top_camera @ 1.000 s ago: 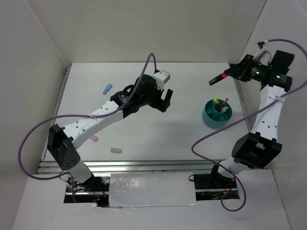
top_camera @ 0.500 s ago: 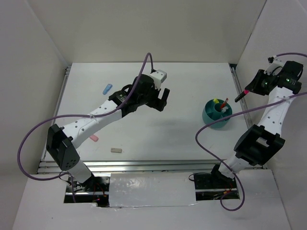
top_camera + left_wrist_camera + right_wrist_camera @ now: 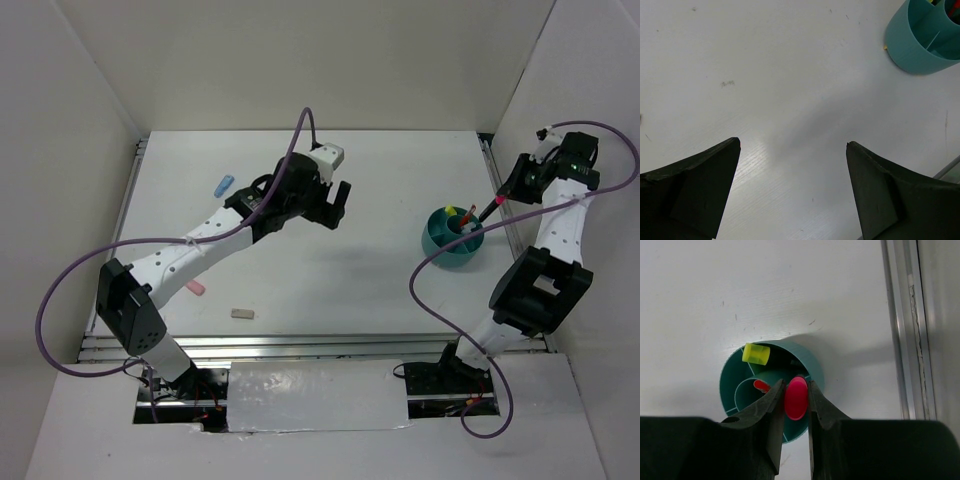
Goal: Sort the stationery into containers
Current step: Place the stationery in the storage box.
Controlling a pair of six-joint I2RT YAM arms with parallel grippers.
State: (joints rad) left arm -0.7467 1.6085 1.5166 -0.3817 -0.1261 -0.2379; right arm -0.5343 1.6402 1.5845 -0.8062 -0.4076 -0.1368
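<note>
The step in hand is dropping a marker into the container. The right tool (image 3: 796, 386) is pressed together on a pink-capped highlighter (image 3: 796, 400), holding it at a clear slant with the cap toward the wrist camera, directly above the teal cup (image 3: 728, 385). From overhead the highlighter slants down toward the cup's far-right rim; whether its lower end is already inside cannot be told. A yellow-capped highlighter (image 3: 756, 354) and a red pen (image 3: 761, 386) already stand in the cup's compartments.

The left tool (image 3: 792, 144) hangs spread wide and empty over the bare counter (image 3: 765, 75), to the left of the cup. Well to the left of the cup, three loose pieces lie on the counter: a blue clip (image 3: 224, 185) toward the far side, and a pink eraser (image 3: 196, 289) and a tan eraser (image 3: 241, 313) toward the near edge.

The next move likely calls for lowering the highlighter a little so it clears the inner dividers, then spreading the right tool to release it. After that, the left tool looks better placed to fetch the remaining pieces.
</note>
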